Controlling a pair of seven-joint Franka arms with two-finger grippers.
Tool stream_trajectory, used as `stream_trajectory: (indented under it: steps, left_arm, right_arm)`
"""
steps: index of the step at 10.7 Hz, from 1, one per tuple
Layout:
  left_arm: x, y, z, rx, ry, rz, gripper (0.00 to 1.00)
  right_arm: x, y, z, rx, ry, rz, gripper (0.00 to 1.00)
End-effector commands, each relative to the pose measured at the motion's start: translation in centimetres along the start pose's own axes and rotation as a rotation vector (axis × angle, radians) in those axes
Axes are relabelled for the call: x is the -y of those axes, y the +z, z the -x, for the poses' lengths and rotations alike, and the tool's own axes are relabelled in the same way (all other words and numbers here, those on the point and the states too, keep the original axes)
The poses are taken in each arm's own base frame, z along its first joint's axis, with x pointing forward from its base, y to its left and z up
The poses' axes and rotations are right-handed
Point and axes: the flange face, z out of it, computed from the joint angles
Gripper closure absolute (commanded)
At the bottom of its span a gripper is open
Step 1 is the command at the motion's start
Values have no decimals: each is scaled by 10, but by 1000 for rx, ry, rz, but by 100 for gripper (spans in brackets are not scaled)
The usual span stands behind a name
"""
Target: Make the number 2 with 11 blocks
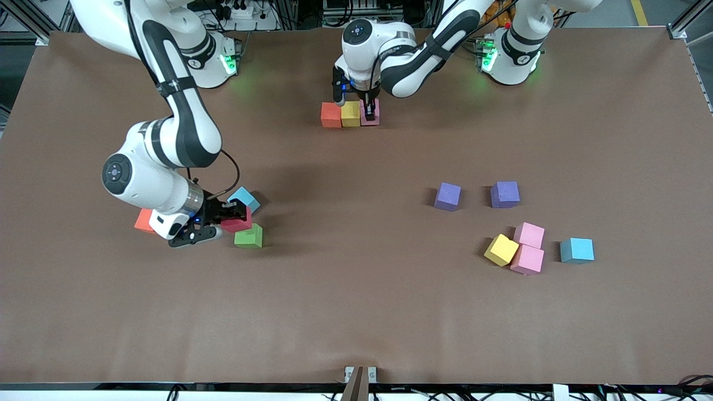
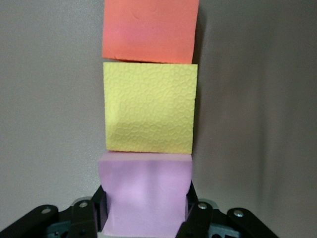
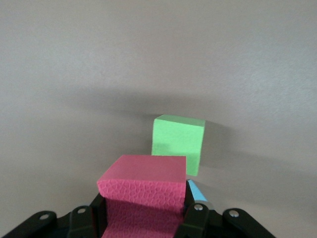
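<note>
A row of three blocks lies near the robots' bases: orange [image 1: 331,115], yellow [image 1: 350,113] and pink [image 1: 373,117], touching side by side. My left gripper [image 1: 368,109] is shut on the pink block [image 2: 146,191], which sits against the yellow block [image 2: 151,106], with the orange block [image 2: 148,29] at the row's end. My right gripper [image 1: 233,219] is shut on a crimson block [image 1: 238,224] toward the right arm's end of the table. In the right wrist view the crimson block [image 3: 143,196] fills the jaws, with a green block [image 3: 178,144] just past it.
Around the right gripper lie a light blue block [image 1: 245,199], the green block [image 1: 249,236] and an orange block [image 1: 144,220]. Toward the left arm's end lie two purple blocks [image 1: 448,196] [image 1: 505,194], a yellow one [image 1: 501,249], two pink ones [image 1: 529,234] [image 1: 527,259] and a light blue one [image 1: 577,250].
</note>
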Motion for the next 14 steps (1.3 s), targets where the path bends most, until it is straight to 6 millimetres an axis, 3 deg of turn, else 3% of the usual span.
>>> stream_trajectory:
  steps: [1, 2, 7, 9, 10, 12, 14]
  left_arm:
    - [1, 5, -4, -7, 17, -32, 39]
    - [2, 4, -5, -10, 2, -49, 0]
    - [6, -2, -3, -14, -25, -94, 0]
    - [6, -17, 0, -18, -92, -129, 0]
    - [-8, -24, -3, -18, -122, -132, 0]
    - [-17, -32, -3, -17, -181, -150, 0]
    - [-14, -49, 3, -7, -200, -185, 0]
  right_arm:
    - [31, -4, 7, 19, 59, -1, 64]
    - [49, 2, 10, 26, 80, 1, 64]
    - [107, 18, 23, 32, 130, 8, 65]
    - [117, 24, 28, 42, 134, 12, 66]
    - [121, 26, 29, 44, 139, 13, 66]
    - [123, 27, 31, 48, 142, 15, 66]
    - [134, 33, 36, 57, 125, 18, 66]
